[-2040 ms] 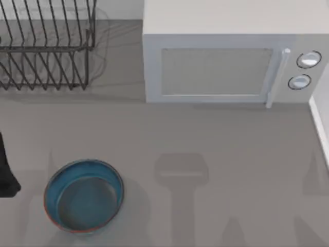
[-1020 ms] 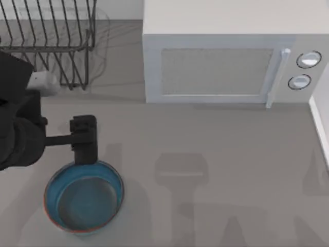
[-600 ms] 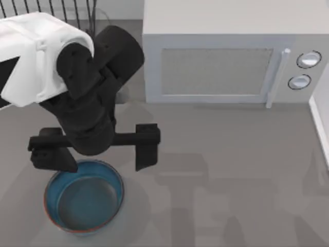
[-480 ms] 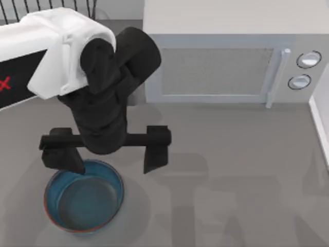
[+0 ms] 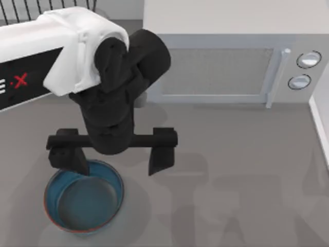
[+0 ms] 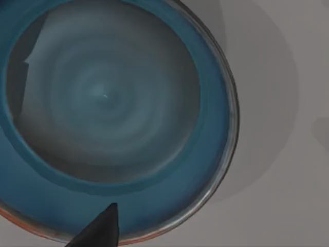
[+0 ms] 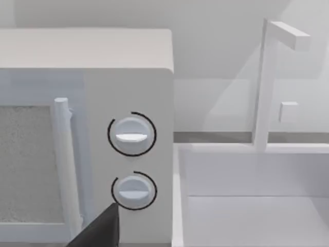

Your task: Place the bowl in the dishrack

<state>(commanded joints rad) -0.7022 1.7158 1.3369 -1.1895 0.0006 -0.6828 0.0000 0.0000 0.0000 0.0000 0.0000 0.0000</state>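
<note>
While left pincer (image 5: 114, 157) gapes wide | straddles bowl (image 5: 84, 196) rim

The left arm (image 5: 56, 51) has a white boxy shell section bearing a black panel with a red "x", a small red dot and white lettering that is cut off, so the wording cannot be read. Beyond the shell come bulky matte black rounded housings (image 5: 121, 82). Below them a straight black crossbar (image 5: 110, 141) carries two flat, black, blade-like fingers (image 5: 162, 154), one at each end. A dark pointed finger tip (image 6: 100, 229) looks plain and unmarked.
</note>
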